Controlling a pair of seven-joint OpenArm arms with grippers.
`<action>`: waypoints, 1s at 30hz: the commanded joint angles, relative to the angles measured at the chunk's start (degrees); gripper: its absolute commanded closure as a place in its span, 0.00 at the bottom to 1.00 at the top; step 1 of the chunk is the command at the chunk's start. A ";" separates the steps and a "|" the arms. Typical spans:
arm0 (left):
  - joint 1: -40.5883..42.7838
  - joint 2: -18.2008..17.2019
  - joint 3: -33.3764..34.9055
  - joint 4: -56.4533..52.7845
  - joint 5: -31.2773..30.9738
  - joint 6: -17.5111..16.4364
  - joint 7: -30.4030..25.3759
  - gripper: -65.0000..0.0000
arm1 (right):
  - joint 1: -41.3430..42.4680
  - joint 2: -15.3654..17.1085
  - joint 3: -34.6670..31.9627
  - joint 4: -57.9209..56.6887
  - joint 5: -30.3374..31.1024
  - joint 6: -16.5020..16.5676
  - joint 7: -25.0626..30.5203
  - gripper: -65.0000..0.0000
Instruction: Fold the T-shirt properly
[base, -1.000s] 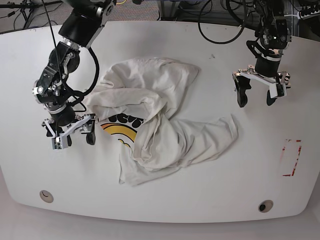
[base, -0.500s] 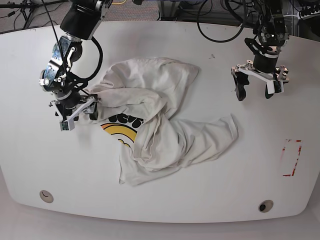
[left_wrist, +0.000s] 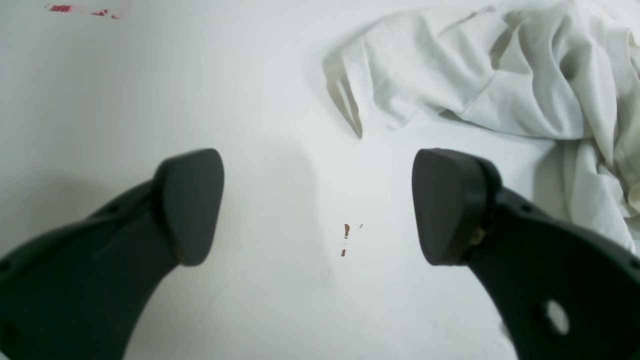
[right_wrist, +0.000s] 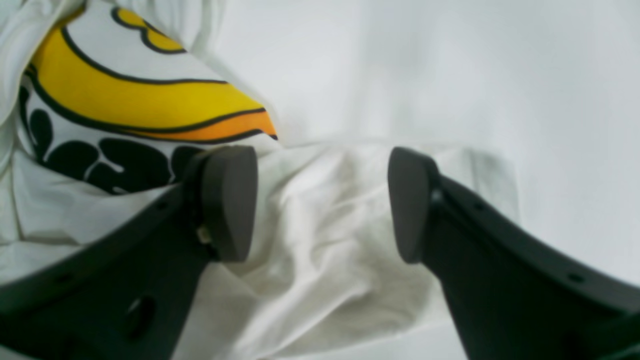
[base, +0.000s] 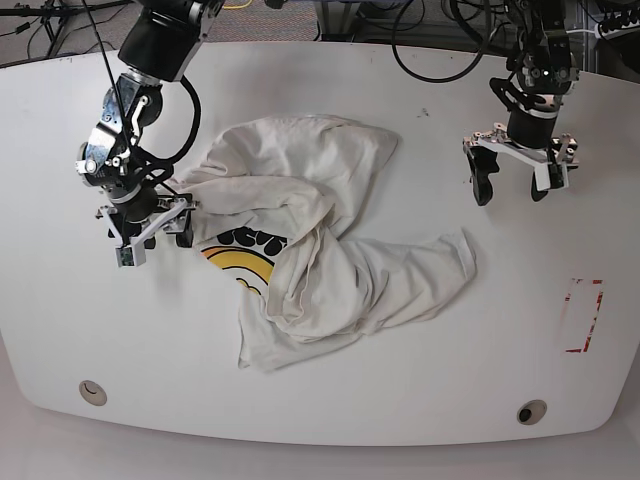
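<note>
The off-white T-shirt (base: 330, 230) lies crumpled in the middle of the white table (base: 420, 380), with part of its yellow-orange and black graphic (base: 245, 255) showing. My right gripper (base: 155, 243) is open at the shirt's left edge. In the right wrist view its fingers (right_wrist: 230, 200) stand on either side of a fold of shirt cloth (right_wrist: 325, 230), just below the graphic (right_wrist: 140, 107). My left gripper (base: 511, 190) is open and empty over bare table, apart from the shirt. In the left wrist view (left_wrist: 317, 205) the shirt's corner (left_wrist: 450, 75) lies ahead to the right.
A red tape mark (base: 583, 315) is on the table near its right edge, also in the left wrist view (left_wrist: 82, 9). Two round holes (base: 92, 392) (base: 531, 411) sit near the front edge. Cables lie behind the table's back edge (base: 430, 50).
My right gripper has moved lower at the shirt's left edge and now straddles a fold. My left gripper has stayed about where it was, still open.
</note>
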 joint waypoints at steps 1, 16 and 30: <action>-0.16 -0.35 -0.11 1.04 -0.25 -0.25 -1.51 0.14 | 1.38 0.45 -0.24 2.21 0.86 0.40 1.21 0.39; -0.25 -0.35 -0.11 1.04 -0.25 -0.25 -1.51 0.14 | -2.57 -3.77 -13.43 16.36 0.95 0.66 -1.69 0.11; -0.96 -0.35 -0.02 0.77 -0.25 -0.25 -1.51 0.14 | -9.17 -3.77 -30.31 22.43 0.86 0.66 -1.69 0.11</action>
